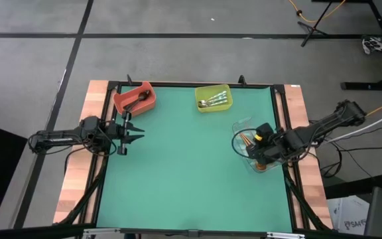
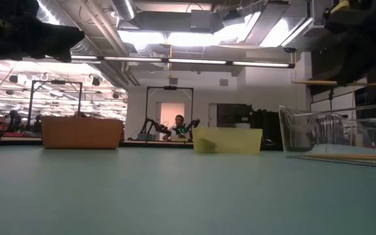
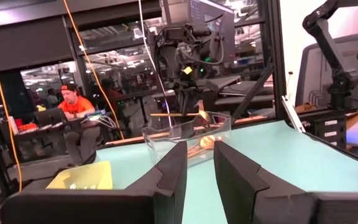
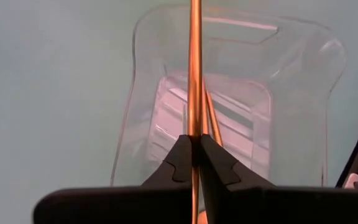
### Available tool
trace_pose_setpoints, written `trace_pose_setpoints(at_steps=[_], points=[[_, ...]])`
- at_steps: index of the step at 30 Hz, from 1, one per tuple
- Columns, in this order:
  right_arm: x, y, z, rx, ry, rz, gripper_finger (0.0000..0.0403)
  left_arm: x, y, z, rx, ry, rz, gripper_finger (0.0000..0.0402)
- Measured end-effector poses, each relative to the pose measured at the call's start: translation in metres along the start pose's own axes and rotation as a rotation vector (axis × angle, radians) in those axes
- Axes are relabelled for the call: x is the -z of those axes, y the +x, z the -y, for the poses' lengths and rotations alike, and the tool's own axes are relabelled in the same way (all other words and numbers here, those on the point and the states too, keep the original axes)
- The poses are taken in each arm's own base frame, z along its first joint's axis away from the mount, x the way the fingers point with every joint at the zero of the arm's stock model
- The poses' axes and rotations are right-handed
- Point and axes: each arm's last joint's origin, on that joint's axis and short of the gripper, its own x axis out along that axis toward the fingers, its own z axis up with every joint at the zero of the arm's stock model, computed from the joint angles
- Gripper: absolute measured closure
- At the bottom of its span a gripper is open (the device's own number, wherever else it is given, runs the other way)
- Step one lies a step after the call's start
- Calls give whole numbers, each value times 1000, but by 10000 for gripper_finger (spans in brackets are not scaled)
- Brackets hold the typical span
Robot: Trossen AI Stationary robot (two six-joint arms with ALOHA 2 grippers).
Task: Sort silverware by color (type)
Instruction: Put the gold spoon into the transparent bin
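On the green counter (image 1: 184,166), seen from above, the left pincer (image 1: 132,131) hangs at about nine o'clock near the left edge, its fingers (image 3: 166,177) parted with nothing between them. Just beyond it, toward ten o'clock, sits the red bin (image 1: 135,98) with a black spoon (image 1: 136,101) lying inside. At twelve o'clock along the far edge stands the yellow-green bin (image 1: 213,97), holding a few silver spoons (image 1: 215,101). Over at three o'clock the clear bin (image 1: 247,149) rests near the right edge, and the right pincer (image 1: 262,143) hovers above it, clamped tight on the thin handle of a copper-gold spoon (image 4: 194,68) that points straight out over the bin. More copper-gold spoons (image 1: 245,141) lie in the clear bin below, their handles crossing under the held one. From table height the three bins stand in a row, red, yellow-green, clear
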Motion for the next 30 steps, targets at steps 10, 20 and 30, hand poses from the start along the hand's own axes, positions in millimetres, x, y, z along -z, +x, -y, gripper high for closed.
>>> trace_pose_setpoints(at_steps=[10,20,30], points=[[10,18,-18,82,-48,-81,402,0,0,0,-1,0,0,328],[17,32,-28,157,-89,-91,402,0,0,0,-1,0,-1,328],[24,43,-23,209,-116,-101,402,0,0,0,-1,0,-2,328]])
